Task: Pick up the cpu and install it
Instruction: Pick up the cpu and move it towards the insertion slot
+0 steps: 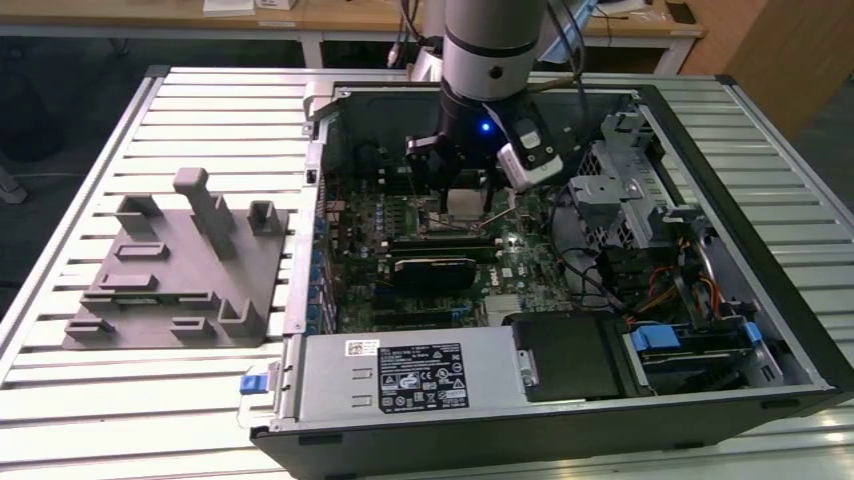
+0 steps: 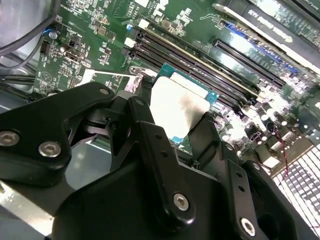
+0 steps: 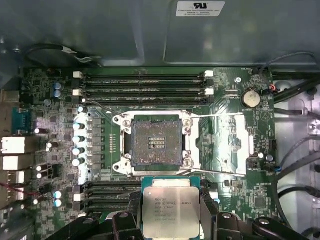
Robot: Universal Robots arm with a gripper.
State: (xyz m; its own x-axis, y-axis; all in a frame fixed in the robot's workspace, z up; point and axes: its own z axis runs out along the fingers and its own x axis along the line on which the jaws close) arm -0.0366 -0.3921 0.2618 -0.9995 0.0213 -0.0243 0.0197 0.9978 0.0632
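cpu (image 3: 171,214): gripped by two opposite edges with its shiny lid facing up. That way its underside faces the board and nothing touches the contact side.
My gripper (image 3: 171,205): clamped on the cpu. In the second wrist view my black fingers (image 2: 145,131) press only on its rim and leave the lid bare.
Where it hangs: in the air above the motherboard (image 3: 235,100), just beside the socket (image 3: 156,145) and not yet over it. It sits above the slots that run along one side of the socket.
Socket: open, with its pin field uncovered and its metal cover frame (image 3: 227,145) swung off to one side. I judge that leaves a clear way straight down.
Why level: I judge the pins bend easily, so I hold the cpu flat and square to the socket frame.
My arm: in the exterior view it comes straight down into the far half of the open computer case (image 1: 787,340).
Grey holder (image 1: 174,260): on the slatted table (image 1: 80,400) at the exterior view's left, well apart from the case.
Progress: the pick-up looks done, and the cpu is not yet seated.
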